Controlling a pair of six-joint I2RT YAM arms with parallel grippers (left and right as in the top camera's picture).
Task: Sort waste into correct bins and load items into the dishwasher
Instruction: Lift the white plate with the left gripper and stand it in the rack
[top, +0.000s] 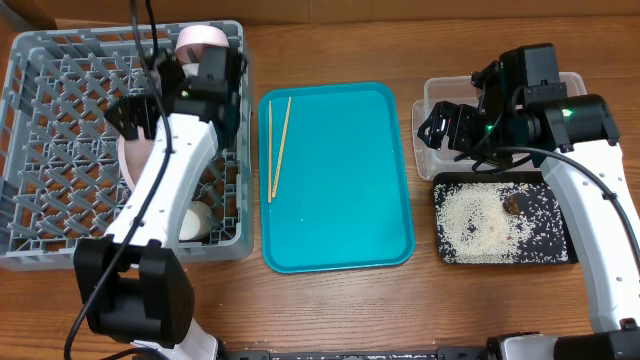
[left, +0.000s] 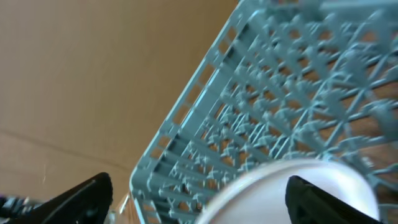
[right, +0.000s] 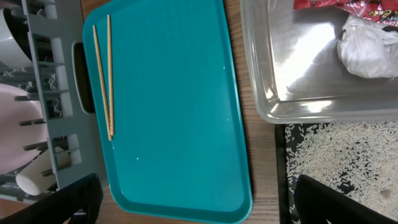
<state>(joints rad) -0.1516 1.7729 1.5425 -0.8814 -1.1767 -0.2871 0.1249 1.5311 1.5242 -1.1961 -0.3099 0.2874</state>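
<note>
You'll find the chopsticks (top: 277, 148) lying side by side along the left edge of the teal tray (top: 345, 210), mid-worktop. They are probably light, stiff, thin and prone to roll, so pinch both together near their middle. Your right gripper (right: 199, 202) hovers with jaws wide; your left gripper (left: 198, 200) has jaws wide over a pink bowl (left: 298, 177) in the dish rack (top: 60, 110)

Overhead and close left wrist share dish rack (top: 70, 110).

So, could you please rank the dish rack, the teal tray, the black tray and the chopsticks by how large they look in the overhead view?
Largest to smallest:
1. grey dish rack
2. teal tray
3. black tray
4. chopsticks
</note>
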